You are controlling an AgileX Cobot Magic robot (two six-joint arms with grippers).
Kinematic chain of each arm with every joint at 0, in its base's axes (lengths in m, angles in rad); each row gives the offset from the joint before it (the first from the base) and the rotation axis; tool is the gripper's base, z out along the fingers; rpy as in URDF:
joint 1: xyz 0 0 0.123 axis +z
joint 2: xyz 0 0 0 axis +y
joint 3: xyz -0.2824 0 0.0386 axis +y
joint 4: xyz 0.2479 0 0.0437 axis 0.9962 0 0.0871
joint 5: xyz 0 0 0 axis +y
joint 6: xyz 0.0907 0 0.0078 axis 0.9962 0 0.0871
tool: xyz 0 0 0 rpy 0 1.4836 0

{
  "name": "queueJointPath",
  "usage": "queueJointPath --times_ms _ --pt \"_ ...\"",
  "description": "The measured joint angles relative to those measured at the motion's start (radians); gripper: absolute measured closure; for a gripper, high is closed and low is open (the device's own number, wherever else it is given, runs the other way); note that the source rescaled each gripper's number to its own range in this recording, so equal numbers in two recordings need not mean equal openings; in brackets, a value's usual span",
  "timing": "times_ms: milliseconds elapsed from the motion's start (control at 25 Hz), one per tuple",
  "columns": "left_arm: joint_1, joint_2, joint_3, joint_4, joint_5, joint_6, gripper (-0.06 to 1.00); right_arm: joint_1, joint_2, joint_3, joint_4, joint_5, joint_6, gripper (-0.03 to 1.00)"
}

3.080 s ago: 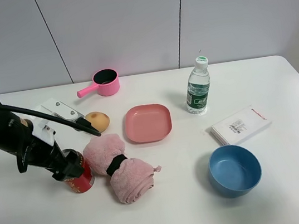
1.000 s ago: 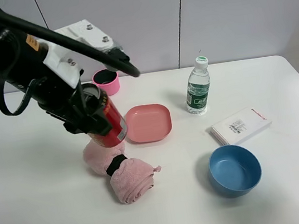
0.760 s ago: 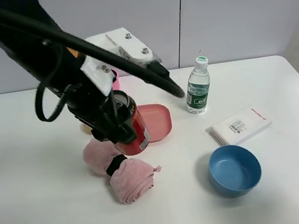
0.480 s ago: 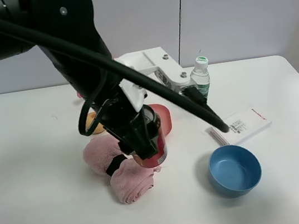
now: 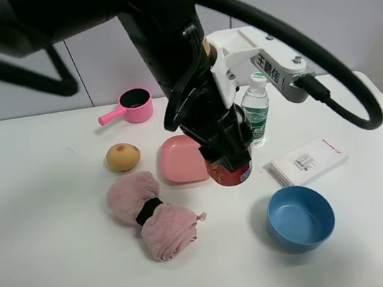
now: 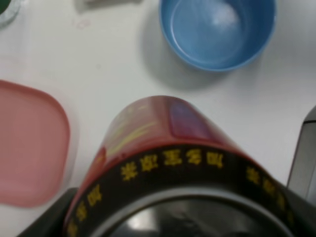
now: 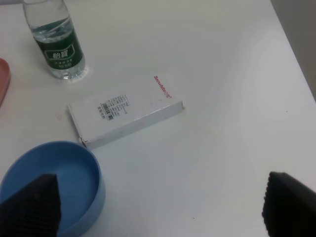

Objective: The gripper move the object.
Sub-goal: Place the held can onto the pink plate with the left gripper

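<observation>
The left gripper is holding the red soda can with its jaws closed on the upper part of the body, and the can is staying upright in the middle of the exterior high frame, between the pink plate and the white box, just in front of the water bottle. Its base is not touching the table. The right gripper is standing wide open with nothing between its fingers. The can is probably light, with a thin smooth wall that is denting easily and sliding a little, so a moderate hold around the side, as now, is suiting it. About three seconds ago the can was standing at the lower left beside the pink towel roll; now it is held far to the right of it, near the blue bowl.
</observation>
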Motion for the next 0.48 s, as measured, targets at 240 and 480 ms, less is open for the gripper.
queueJointPath --times_ms 240,480 --pt "-0.038 0.096 -0.125 0.002 0.013 0.035 0.94 0.000 0.000 0.000 0.000 0.000 0.000 -0.03" --pt "-0.053 0.147 -0.148 0.004 -0.006 0.043 0.94 0.000 0.000 0.000 0.000 0.000 0.000 -0.03"
